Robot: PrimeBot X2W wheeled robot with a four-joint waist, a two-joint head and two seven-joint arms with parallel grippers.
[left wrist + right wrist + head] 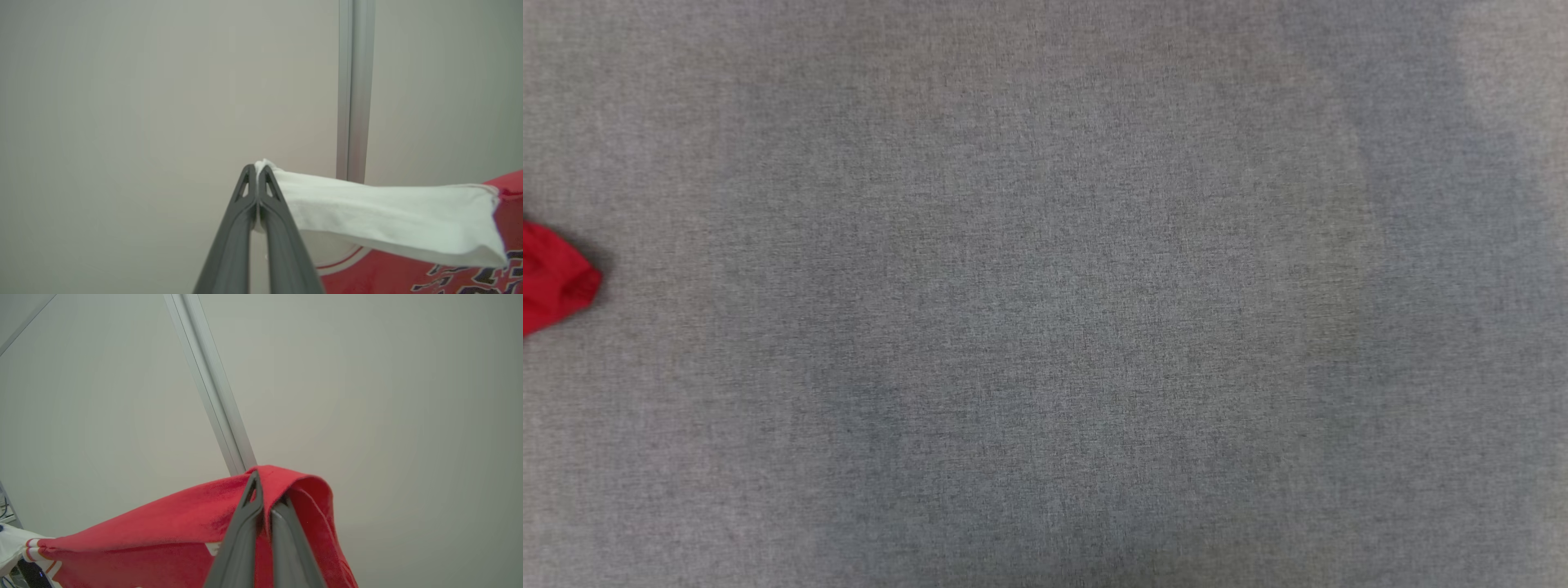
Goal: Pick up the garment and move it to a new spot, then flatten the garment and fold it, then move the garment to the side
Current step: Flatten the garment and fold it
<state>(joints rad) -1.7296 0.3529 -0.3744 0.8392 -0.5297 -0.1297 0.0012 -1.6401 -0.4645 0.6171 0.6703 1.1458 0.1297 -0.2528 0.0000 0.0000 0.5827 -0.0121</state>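
Grey woven cloth covers the table [1045, 327] across the head view. At its left edge a small red lobe of the garment [560, 282] pokes in, the rest lying out of frame to the left. In the left wrist view the left gripper [257, 171] has its two dark fingers pressed together on the very tip of a white part of the garment. That part stretches right toward the red body with dark lettering, and behind it stand a pale wall [122, 102] and a metal post [353, 90]. In the right wrist view the right gripper [265, 490] is clamped on a fold of red fabric that drapes over its fingers and runs off to the lower left. The garment seems to hang in the air between the two arms. The left hold looks slim: a tug while spreading could pull the white edge free and drop the garment in a heap. Held so far left, it could also land bunched near the table's side.
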